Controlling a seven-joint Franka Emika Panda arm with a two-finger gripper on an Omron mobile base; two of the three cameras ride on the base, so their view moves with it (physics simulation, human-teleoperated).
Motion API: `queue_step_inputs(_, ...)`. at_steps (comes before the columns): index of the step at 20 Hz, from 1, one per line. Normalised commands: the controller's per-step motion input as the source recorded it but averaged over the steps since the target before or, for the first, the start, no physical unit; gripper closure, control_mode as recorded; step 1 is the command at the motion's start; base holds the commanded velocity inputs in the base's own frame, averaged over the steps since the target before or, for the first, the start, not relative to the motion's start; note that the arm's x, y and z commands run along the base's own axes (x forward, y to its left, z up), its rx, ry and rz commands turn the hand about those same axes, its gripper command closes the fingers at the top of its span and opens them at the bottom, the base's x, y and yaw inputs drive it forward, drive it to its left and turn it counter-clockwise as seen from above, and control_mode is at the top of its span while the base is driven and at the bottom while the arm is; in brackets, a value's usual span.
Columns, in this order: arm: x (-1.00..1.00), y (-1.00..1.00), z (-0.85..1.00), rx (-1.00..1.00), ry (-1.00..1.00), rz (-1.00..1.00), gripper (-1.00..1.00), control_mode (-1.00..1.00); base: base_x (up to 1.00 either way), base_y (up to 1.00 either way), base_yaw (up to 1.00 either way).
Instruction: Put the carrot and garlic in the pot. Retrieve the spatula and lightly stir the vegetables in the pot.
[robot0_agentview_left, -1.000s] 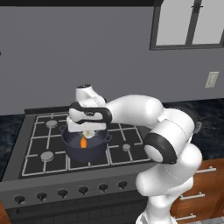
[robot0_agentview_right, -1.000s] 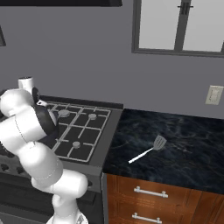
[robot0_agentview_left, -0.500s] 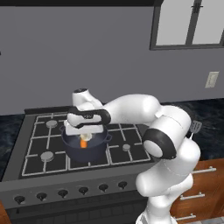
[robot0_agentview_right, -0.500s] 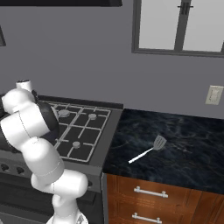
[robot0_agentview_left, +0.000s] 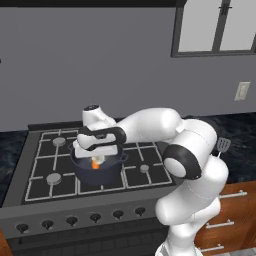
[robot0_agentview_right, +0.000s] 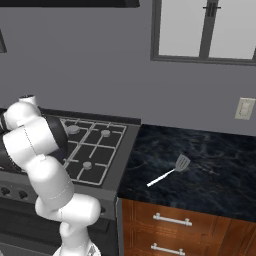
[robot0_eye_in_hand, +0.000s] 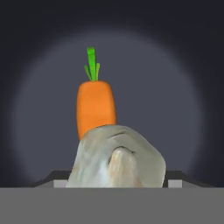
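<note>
Lumpy garlic (robot0_eye_in_hand: 116, 157) over smooth stubby carrot (robot0_eye_in_hand: 96, 108)

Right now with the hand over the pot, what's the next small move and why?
Probably let go of the garlic and lift the hand straight up. The bulb sits between the fingertips right over the pot, with the carrot already lying on its floor. The spatula waits on the counter to the right, likely next.

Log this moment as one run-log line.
gripper: over pot, garlic between jaws | carrot: in pot | spatula: on counter, untouched | stage: placing garlic
</note>
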Motion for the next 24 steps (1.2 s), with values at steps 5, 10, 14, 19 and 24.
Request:
queue_step_inputs(5, 0.00, 0.00, -0.13, 0.00, 0.00, 0.00, 1.00, -1.00, 0.00, 0.00, 0.00)
queue_step_inputs(10, 0.00, 0.00, -0.10, 0.00, 0.00, 0.00, 1.00, -1.00, 0.00, 0.00, 0.00)
queue_step_inputs(14, 0.00, 0.00, -0.03, 0.00, 0.00, 0.00, -1.00, -1.00, 0.00, 0.00, 0.00)
queue_step_inputs(19, 0.00, 0.00, 0.00, 0.00, 0.00, 0.00, -1.00, -1.00, 0.00, 0.00, 0.00)
queue_step_inputs(24, 0.00, 0.00, 0.06, 0.00, -0.01, 0.00, -1.00, -1.00, 0.00, 0.00, 0.00)
